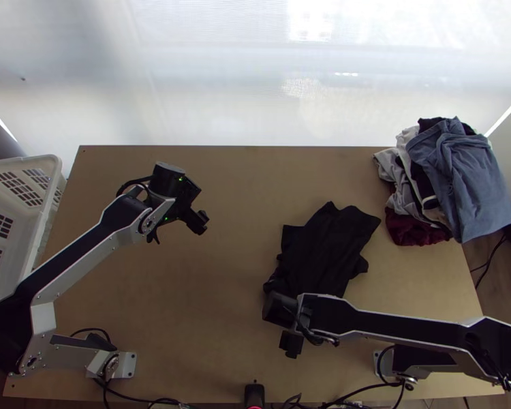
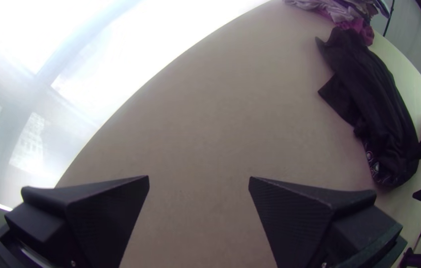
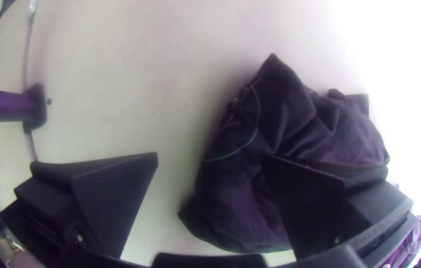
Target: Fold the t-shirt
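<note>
The black t-shirt (image 1: 320, 249) lies bunched and wrinkled on the table, right of the middle in the top view. My left gripper (image 1: 197, 222) is well to the left of it over bare table. In its wrist view the left gripper (image 2: 199, 181) stands open with nothing between its fingers; the shirt (image 2: 374, 99) is farther off. My right gripper (image 1: 291, 345) is at the shirt's near end. Open, the right gripper (image 3: 210, 156) has one finger over the shirt (image 3: 255, 198) and the other over bare table; the cloth is not gripped.
A pile of clothes (image 1: 460, 177), blue, grey, white and dark red, lies at the table's far right corner. A white plastic basket (image 1: 41, 162) stands beyond the left edge. Bare table (image 1: 242, 184) stretches between the left gripper and the shirt.
</note>
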### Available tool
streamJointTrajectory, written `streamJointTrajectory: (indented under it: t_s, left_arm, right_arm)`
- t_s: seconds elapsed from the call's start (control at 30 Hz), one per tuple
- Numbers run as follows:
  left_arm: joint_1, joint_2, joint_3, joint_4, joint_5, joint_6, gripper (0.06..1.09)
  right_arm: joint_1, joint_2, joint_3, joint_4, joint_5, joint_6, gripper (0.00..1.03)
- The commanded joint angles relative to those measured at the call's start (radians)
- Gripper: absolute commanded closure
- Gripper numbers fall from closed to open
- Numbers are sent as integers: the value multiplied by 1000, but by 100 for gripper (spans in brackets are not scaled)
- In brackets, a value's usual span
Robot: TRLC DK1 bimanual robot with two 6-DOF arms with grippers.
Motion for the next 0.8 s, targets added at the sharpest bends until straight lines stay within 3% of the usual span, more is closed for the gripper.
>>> streamJointTrajectory:
  t_s: [0.0,0.3,0.77]
  left_arm:
    - [-8,-3,-1,3,-4,-1,11]
    - [-9,0,2,8,-6,5,11]
    - [9,-25,-3,8,-14,23,11]
  right_arm:
    - [71,11,-26,44,217,-15,7]
    - [65,40,-95,124,269,-23,9]
    - [-13,103,-110,183,438,-47,13]
